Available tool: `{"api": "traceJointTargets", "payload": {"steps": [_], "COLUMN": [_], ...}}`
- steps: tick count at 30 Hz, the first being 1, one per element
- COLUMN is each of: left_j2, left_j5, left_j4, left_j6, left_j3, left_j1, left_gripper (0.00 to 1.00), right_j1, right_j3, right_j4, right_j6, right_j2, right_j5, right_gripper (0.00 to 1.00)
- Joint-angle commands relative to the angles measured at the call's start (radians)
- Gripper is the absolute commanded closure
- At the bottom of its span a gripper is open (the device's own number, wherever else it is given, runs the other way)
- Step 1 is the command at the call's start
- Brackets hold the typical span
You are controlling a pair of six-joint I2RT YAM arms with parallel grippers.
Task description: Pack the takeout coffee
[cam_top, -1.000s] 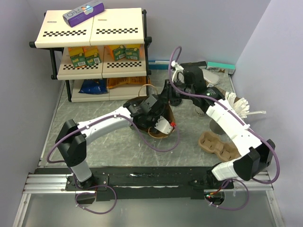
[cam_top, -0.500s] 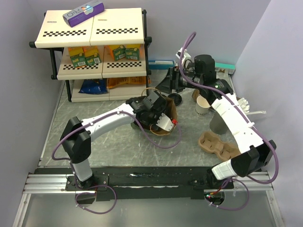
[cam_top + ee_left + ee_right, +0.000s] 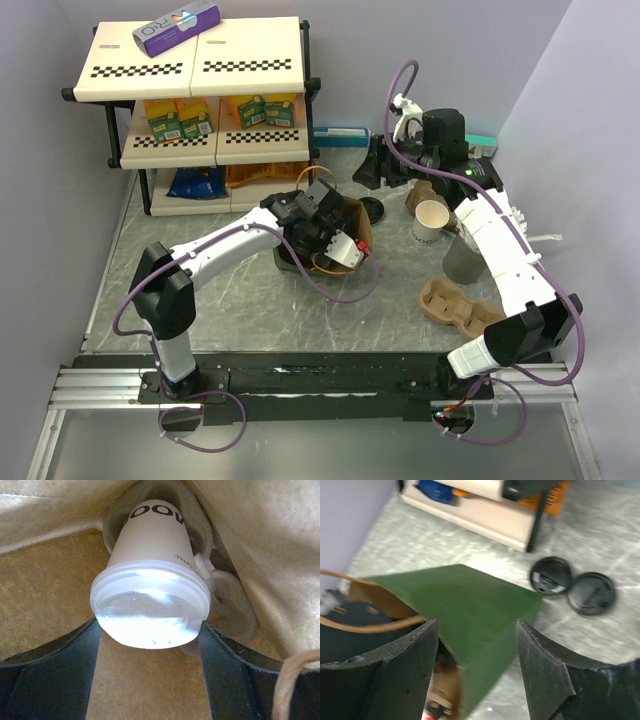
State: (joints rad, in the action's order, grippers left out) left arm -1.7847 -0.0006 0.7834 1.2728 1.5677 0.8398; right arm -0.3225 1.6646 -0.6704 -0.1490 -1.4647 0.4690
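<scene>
left claw [image 3: 148,632] is pinched on the lidded coffee cup [image 3: 155,540] deep in the paper bag [image 3: 45,580], right claw [image 3: 475,630] hanging wide open and empty nearby, so letting go crooked could tip it and spill.

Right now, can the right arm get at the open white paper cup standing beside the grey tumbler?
Probably yes. The right gripper is open and empty, and the open white paper cup stands uncovered close by; it would only need to pull back.
</scene>
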Motion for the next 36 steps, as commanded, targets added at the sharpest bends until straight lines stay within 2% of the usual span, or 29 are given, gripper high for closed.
{"api": "traceJointTargets", "payload": {"steps": [1, 13, 36], "left_j2": [0.036, 0.011, -0.054], "left_j5": [0.057, 0.037, 0.076], "left_j4": [0.088, 0.123, -0.018], "left_j6": [0.068, 0.111, 0.086], "left_j3": [0.014, 0.051, 0.031], "left_j1": [-0.03, -0.05, -0.057], "left_gripper": [0.99, 0.99, 0.99], "right_j1": [0.011, 0.01, -0.035], "right_j3": [-0.049, -0.213, -0.273], "right_j4": [-0.049, -0.11, -0.055], "right_j6": [0.101, 0.052, -0.041], "right_j2": [0.026, -0.023, -0.229], "right_j5": [-0.079, -0.07, -0.006], "right_gripper": [0.31, 0.42, 0.44]}}
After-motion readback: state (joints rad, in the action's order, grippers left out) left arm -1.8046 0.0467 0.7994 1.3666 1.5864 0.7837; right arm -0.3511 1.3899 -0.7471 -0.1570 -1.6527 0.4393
